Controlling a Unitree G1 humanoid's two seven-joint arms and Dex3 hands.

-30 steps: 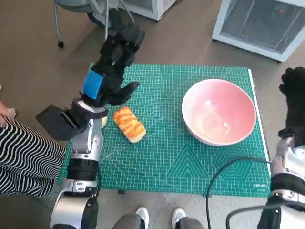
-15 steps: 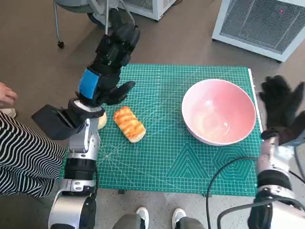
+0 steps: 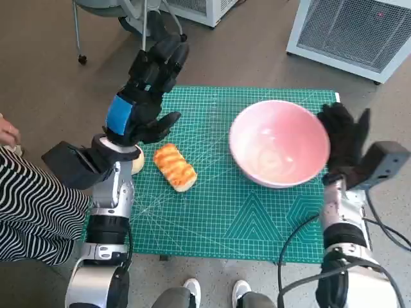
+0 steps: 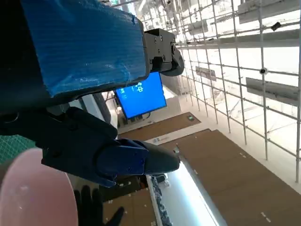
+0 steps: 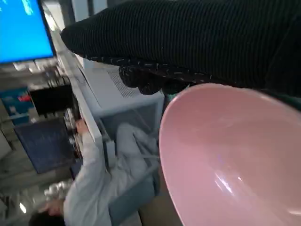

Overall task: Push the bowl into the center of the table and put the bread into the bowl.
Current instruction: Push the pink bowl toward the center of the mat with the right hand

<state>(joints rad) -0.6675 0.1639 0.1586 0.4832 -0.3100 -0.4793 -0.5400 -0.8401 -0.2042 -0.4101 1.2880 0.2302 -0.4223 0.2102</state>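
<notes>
Mat: green cutting mat [image 3: 257, 218], gridded, covering the table.
Floor: brown [image 3: 45, 83].
Far right: white grilled appliance [image 3: 353, 32], maybe a heater.
Left edge: person's striped trousers [image 3: 29, 205].
Near edge: white shoes [image 3: 192, 290].

Head view: even daylight is falling on the green mat [image 3: 257, 212]; shadows are staying soft, and the edges are bowing slightly.
Bowl [image 3: 280, 151]: a faint sheen is showing inside it.
Left wrist view: bright glare is washing out the ceiling; the blue tape [image 4: 84, 42] is blurring.
Right wrist view: the glove [image 5: 197, 42] is lying dark; the background is blurring.
</notes>
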